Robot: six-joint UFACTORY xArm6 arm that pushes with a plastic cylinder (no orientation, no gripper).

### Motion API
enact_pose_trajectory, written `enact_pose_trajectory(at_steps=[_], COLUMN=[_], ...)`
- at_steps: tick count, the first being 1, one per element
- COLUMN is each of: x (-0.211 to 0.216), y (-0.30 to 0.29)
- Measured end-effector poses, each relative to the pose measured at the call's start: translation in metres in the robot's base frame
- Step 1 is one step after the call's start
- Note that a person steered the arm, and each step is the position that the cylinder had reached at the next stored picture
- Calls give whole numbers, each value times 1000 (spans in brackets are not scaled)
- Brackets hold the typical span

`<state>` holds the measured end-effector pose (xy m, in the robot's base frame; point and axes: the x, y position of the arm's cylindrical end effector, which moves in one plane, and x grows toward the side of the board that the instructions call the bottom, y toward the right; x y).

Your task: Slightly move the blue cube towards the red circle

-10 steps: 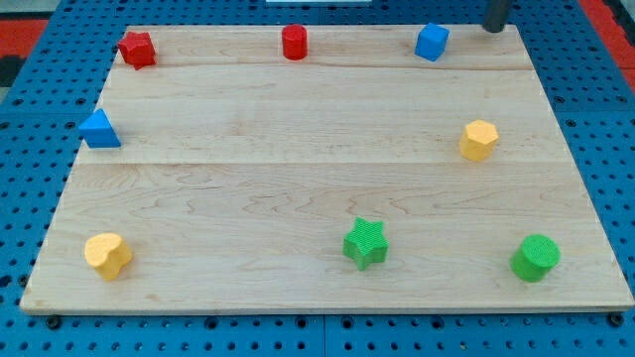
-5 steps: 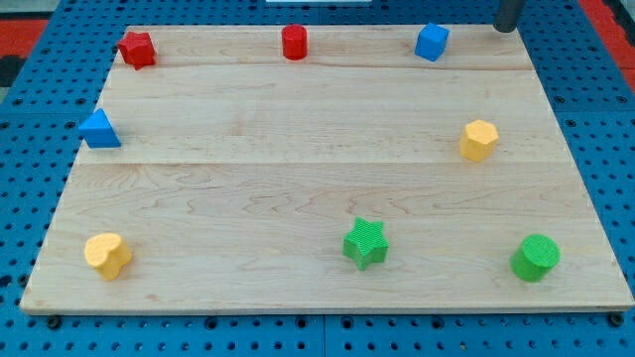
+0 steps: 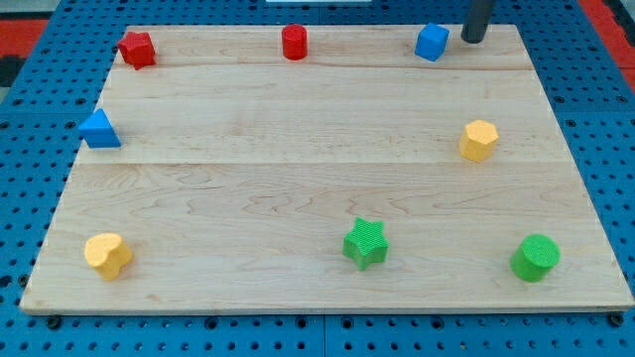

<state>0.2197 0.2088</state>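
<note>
The blue cube (image 3: 432,42) sits near the top edge of the wooden board (image 3: 327,129), right of centre. The red circle, a short red cylinder (image 3: 294,42), stands on the same top strip, well to the cube's left. My tip (image 3: 472,40) is on the board just right of the blue cube, a small gap apart from it. The dark rod rises out of the view's top.
A red star-like block (image 3: 137,48) sits at the top left. A blue triangle (image 3: 98,129) is at the left edge. A yellow hexagon (image 3: 478,140) is at the right. A yellow block (image 3: 107,255), a green star (image 3: 365,243) and a green cylinder (image 3: 535,258) line the bottom.
My tip has moved left and down, from just inside the board's top right corner to just right of the blue cube. No block has moved.
</note>
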Motion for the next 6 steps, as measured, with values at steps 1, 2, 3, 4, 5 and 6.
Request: enact_pose_trajectory(at_steps=[1, 2, 3, 4, 5, 6], x=[0, 0, 0, 0, 0, 0], y=[-9, -10, -11, -14, -21, -28])
